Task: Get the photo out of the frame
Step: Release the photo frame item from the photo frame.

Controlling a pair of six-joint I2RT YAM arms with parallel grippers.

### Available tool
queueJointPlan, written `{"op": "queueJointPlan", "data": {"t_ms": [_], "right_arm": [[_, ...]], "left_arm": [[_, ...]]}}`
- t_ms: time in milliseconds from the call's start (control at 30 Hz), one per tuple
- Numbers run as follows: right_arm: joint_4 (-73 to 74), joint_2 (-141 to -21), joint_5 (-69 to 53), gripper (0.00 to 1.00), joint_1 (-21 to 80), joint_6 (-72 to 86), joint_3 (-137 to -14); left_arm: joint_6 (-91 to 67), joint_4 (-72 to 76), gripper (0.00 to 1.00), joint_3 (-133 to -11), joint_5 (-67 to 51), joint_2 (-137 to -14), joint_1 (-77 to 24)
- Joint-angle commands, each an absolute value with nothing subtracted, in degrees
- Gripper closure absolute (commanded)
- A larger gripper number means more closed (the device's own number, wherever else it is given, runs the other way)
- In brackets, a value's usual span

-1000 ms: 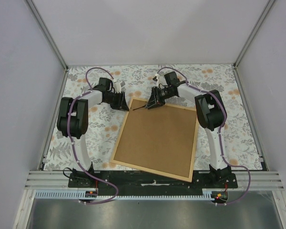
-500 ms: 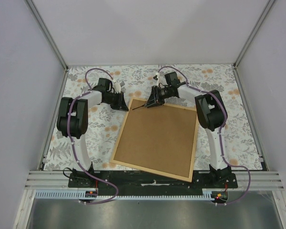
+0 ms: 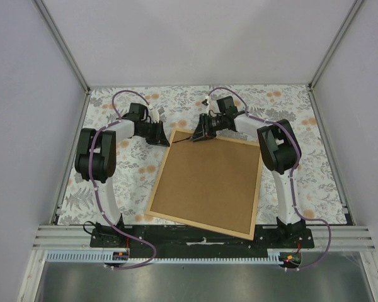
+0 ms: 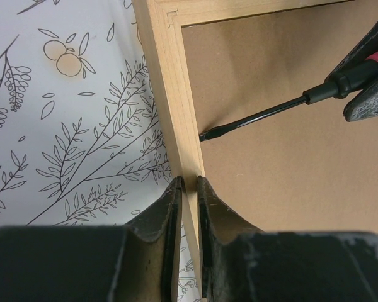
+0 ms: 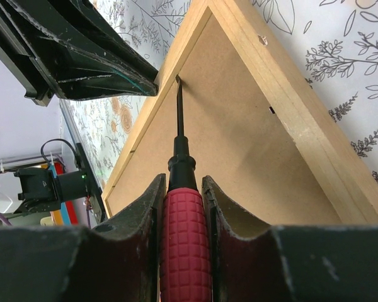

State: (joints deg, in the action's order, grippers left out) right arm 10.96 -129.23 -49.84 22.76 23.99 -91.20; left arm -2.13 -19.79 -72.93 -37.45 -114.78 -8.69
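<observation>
Change since a second ago: we note the left gripper (image 3: 166, 141) has drawn its fingers in, and the right gripper (image 3: 198, 136) has shifted slightly toward the left. The frame (image 3: 205, 182) lies as before.

Item, frame: it is flat on the flowered cloth (image 3: 290, 119) between the two arms, turned askew, with its brown back uppermost and its thin tan strips around the edge.

Item, photo: it is not visible in any view.

Item, left gripper: it is at the frame's left strip, just beside the far-left corner. Only the left wrist view shows the hold. There the left gripper (image 4: 189, 182) has one finger on each side of the strip of the frame (image 4: 170, 82), pinching the wood.

Item, right gripper: it is at the far edge of the frame. The right wrist view alone shows what we cannot make out from above. There the right gripper (image 5: 181, 179) is clamped on the red handle of a screwdriver (image 5: 183, 251). The dark shaft reaches over the brown back, and its tip is at the inner edge of the frame (image 5: 283, 94).

Cross-reference: the left wrist view shows the same shaft (image 4: 258, 116) coming from the right, with its tip touching the strip's inner edge just beyond the left fingers. The right wrist view shows the left gripper's dark fingers (image 5: 82, 56) beside that tip.
</observation>
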Motion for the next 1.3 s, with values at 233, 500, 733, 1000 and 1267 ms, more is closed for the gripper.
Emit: {"op": "queueJointPlan", "data": {"t_ms": [233, 500, 733, 1000, 1267], "right_arm": [[10.46, -128.14, -48.43, 1.0, 23.64, 23.12, -92.81], [14.15, -132.18, -48.16, 1.0, 26.01, 23.2, -98.34], [17.05, -135.09, -47.11, 1.0, 29.35, 22.68, -103.62], [25.39, -134.12, -37.19, 1.0, 34.27, 18.46, -113.19], [30.14, -132.11, -32.17, 1.0, 38.14, 16.26, -117.69]], "left_arm": [[-3.87, -19.07, 0.81, -72.51, -39.46, -115.66, -8.96], [-3.96, -19.25, 0.88, -72.69, -40.08, -116.45, -9.14], [-3.52, -19.77, 0.92, -72.6, -40.25, -116.46, -10.02], [-3.25, -19.78, 0.93, -72.25, -39.64, -116.37, -11.51], [-3.08, -19.69, 0.94, -72.16, -39.11, -115.75, -11.78]]}}
